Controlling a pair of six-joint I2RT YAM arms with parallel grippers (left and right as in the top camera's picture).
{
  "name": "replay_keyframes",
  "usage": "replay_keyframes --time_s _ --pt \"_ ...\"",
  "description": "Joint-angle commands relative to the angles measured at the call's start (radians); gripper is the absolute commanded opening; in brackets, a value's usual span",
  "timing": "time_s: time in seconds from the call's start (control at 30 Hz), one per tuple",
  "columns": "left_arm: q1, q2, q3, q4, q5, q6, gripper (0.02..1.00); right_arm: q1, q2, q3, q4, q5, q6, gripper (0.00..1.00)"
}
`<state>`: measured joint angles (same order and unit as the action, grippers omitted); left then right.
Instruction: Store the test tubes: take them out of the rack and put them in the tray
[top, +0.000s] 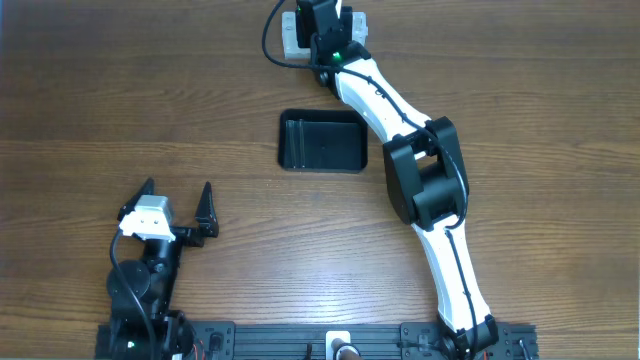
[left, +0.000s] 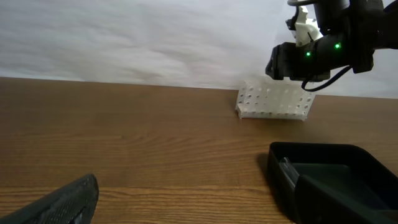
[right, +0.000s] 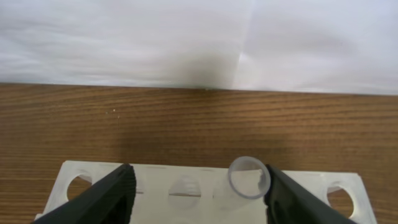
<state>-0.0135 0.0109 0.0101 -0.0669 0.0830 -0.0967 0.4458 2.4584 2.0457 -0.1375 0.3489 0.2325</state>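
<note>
The white test tube rack (top: 295, 32) stands at the table's far edge, and the left wrist view shows its holed side (left: 273, 102). My right gripper (right: 199, 175) hovers over the rack (right: 186, 186), open, with one clear tube (right: 249, 177) upright between its fingers and close to one of them. From above, the right gripper (top: 326, 25) covers most of the rack. The black tray (top: 322, 142) lies mid-table, and something clear (left: 286, 168) lies along its inner wall. My left gripper (top: 178, 190) rests open near the left front, holding nothing.
A white wall rises just behind the rack. The right arm (top: 420, 150) stretches diagonally past the tray's right side. Bare wooden table (top: 120, 90) spreads left of the tray and between the tray and the left gripper.
</note>
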Motion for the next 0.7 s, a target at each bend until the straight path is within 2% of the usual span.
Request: replay_keyframes --time_s 0.03,0.2,0.6,0.7 --pt "0.005 -0.008 -0.004 -0.002 0.017 0.014 1.000 -0.009 0.011 0.024 -0.005 0.052 -0.006 0.560" --pt "0.005 -0.008 -0.004 -0.002 0.017 0.014 0.998 -0.014 0.011 0.024 -0.012 0.053 -0.013 0.535" --pt "0.005 -0.008 -0.004 -0.002 0.017 0.014 1.000 -0.019 0.013 0.024 -0.013 0.053 -0.013 0.272" --pt "0.005 -0.008 -0.004 -0.002 0.017 0.014 1.000 -0.019 0.012 0.024 -0.013 0.054 -0.014 0.240"
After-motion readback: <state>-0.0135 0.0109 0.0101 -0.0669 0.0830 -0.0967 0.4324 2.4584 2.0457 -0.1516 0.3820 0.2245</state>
